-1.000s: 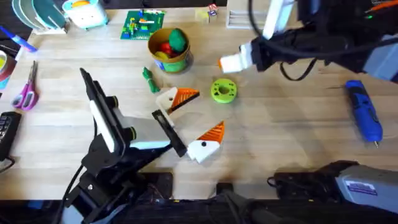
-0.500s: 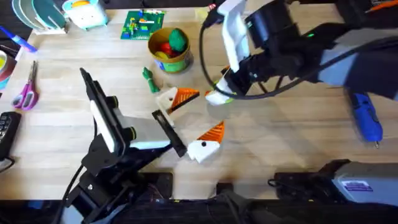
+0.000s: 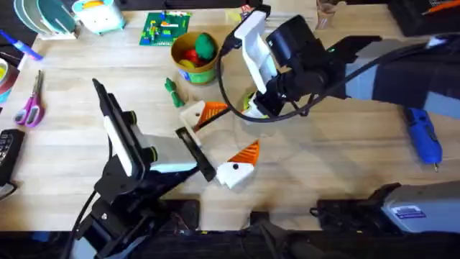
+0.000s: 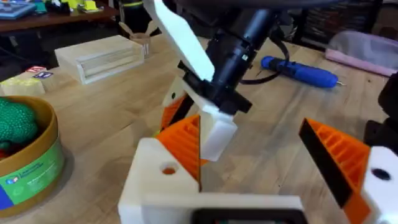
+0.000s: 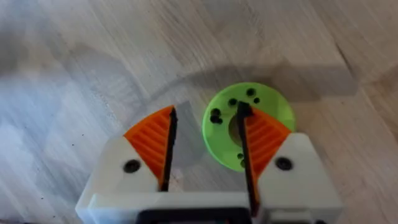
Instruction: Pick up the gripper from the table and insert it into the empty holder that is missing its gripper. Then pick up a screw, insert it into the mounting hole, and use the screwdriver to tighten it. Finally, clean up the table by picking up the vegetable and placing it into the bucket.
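Note:
My left gripper (image 3: pixel 224 138) stands open above the table's middle, both off-white fingers carrying orange ribbed pads. In the left wrist view the orange gripper (image 4: pixel 186 140) sits in the holder (image 4: pixel 152 186), whose mounting hole (image 4: pixel 168 169) shows orange. My right gripper (image 5: pixel 206 112) is open and low over a lime green disc (image 5: pixel 267 99) bearing small black screws (image 5: pixel 216 115); one pad covers the disc's centre. The blue screwdriver (image 3: pixel 424 133) lies at the far right. The dark green vegetable (image 3: pixel 172 92) lies beside the yellow bucket (image 3: pixel 201 74).
Purple scissors (image 3: pixel 30 108) lie at the left edge and a green brick plate (image 3: pixel 164 29) sits behind the bucket. In the left wrist view a wooden block (image 4: pixel 102 57) stands at the back. The right arm's cable loops between the bucket and the disc.
My right arm has swung left from the back right and come down over the green disc. The left arm, screwdriver and vegetable have not moved.

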